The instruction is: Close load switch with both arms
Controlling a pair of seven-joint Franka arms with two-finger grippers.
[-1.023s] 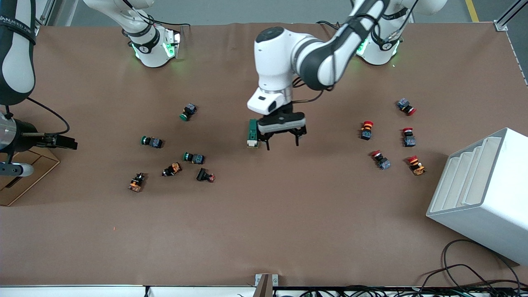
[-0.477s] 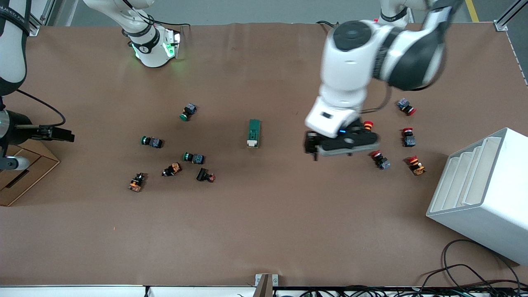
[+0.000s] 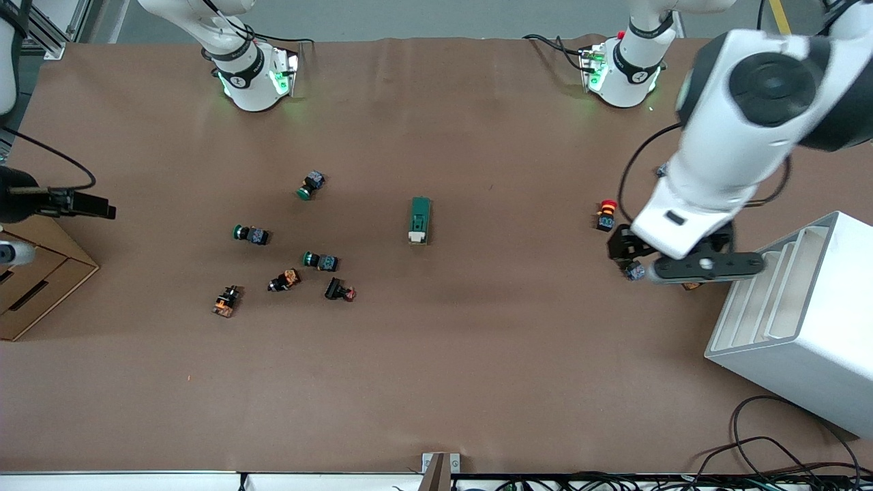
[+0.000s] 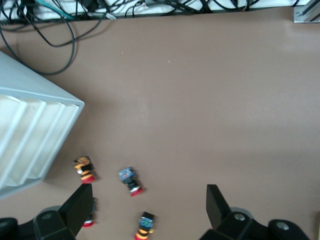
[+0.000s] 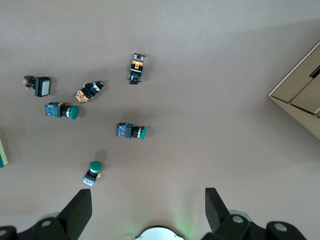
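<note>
The worktop [image 3: 436, 382] carries a white rack [image 3: 798, 320] at the left arm's end. The left end effector [image 3: 682, 262], released and empty, hangs over the red buttons [image 3: 605, 215] beside that rack. The right end effector [image 3: 82, 202], also released, waits over the worktop's edge beside a cardboard box [image 3: 34, 286]. The switch [image 3: 419, 220] lies mid-worktop, well apart from both, green buttons [image 3: 319, 260] toward the right arm's end.

left arm [image 3: 743, 129] hides red push-buttons [image 3: 634, 271], load switch [image 5: 2, 152] edge-cropped
</note>
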